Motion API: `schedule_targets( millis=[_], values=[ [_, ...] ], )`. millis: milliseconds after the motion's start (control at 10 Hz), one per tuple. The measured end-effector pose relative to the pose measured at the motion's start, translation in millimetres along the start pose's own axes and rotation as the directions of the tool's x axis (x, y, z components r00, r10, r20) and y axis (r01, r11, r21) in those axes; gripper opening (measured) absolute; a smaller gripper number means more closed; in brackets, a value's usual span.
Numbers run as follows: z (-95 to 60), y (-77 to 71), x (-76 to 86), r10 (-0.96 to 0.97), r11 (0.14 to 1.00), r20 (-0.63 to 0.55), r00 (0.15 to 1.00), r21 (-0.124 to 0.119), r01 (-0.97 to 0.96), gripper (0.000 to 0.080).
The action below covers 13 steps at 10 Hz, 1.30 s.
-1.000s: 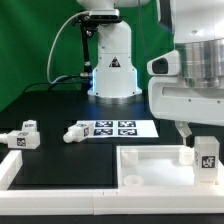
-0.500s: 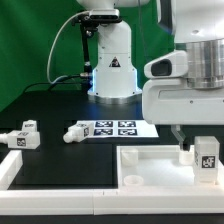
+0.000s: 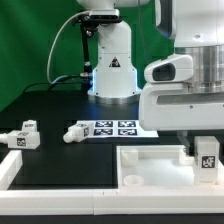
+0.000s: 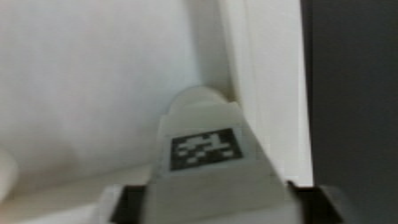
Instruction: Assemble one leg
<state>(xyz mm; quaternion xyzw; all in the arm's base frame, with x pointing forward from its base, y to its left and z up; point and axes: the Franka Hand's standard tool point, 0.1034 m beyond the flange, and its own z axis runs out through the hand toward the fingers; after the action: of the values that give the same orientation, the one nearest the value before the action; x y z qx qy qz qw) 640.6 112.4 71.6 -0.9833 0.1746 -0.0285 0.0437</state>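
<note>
My gripper (image 3: 201, 141) is at the exterior view's right, over the near right corner of the large white rimmed panel (image 3: 150, 158). It is shut on a leg (image 3: 207, 160), a short white peg with a marker tag, which stands upright at that corner. In the wrist view the leg (image 4: 210, 150) fills the gap of my gripper (image 4: 215, 204), a dark finger (image 4: 128, 204) tight on each side, with the panel's rim (image 4: 267, 70) beside it. Three more legs (image 3: 24, 136) (image 3: 75, 132) lie on the black table at the left.
The marker board (image 3: 116, 128) lies flat on the table behind the panel. The robot base (image 3: 112, 60) stands at the back centre with a cable to its left. A white rimmed part (image 3: 8, 172) sits at the near left.
The arm has come down a little over the leg. The leg itself has stayed at the panel's corner. The other legs have not moved.
</note>
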Motion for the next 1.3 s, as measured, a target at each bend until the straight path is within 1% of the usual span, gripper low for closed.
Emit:
schedule_targets(
  millis=[100, 200, 300, 400, 500, 600, 700, 800, 1000, 1100, 1200, 1300],
  values=[
    [-0.1, 0.2, 0.1, 0.086, 0.996, 0.0, 0.996, 0.001, -0.086, 0.0286],
    [-0.1, 0.4, 0.4, 0.2, 0.98, -0.002, 0.98, 0.001, -0.2, 0.0286],
    [0.1, 0.7, 0.5, 0.274, 0.962, -0.003, 0.962, 0.002, -0.274, 0.0286],
    [0.8, 1.0, 0.3, 0.435, 0.9, -0.001, 0.9, 0.007, -0.435, 0.0286],
    [1.4, 2.4, 0.9, 0.594, 0.804, 0.007, 0.804, 0.021, -0.594, 0.0286],
    [1.7, 3.7, 0.6, 0.725, 0.687, 0.026, 0.688, 0.037, -0.725, 0.0286],
    [2.0, 3.1, -0.1, 0.801, 0.596, 0.039, 0.598, 0.038, -0.802, 0.0287],
    [1.6, 3.9, 0.8, 0.826, 0.56, 0.042, 0.562, 0.04, -0.827, 0.0287],
    [1.9, 4.2, 0.8, 0.823, 0.565, 0.04, 0.566, 0.041, -0.824, 0.0287],
    [2.2, 4.0, 0.6, 0.82, 0.569, 0.04, 0.57, 0.041, -0.821, 0.0457],
    [1.4, 3.9, 1.7, 0.711, 0.701, 0.027, 0.702, 0.045, -0.712, 0.0457],
    [1.2, 5.2, 2.8, 0.577, 0.815, 0.018, 0.817, 0.049, -0.577, 0.06]
  ],
)
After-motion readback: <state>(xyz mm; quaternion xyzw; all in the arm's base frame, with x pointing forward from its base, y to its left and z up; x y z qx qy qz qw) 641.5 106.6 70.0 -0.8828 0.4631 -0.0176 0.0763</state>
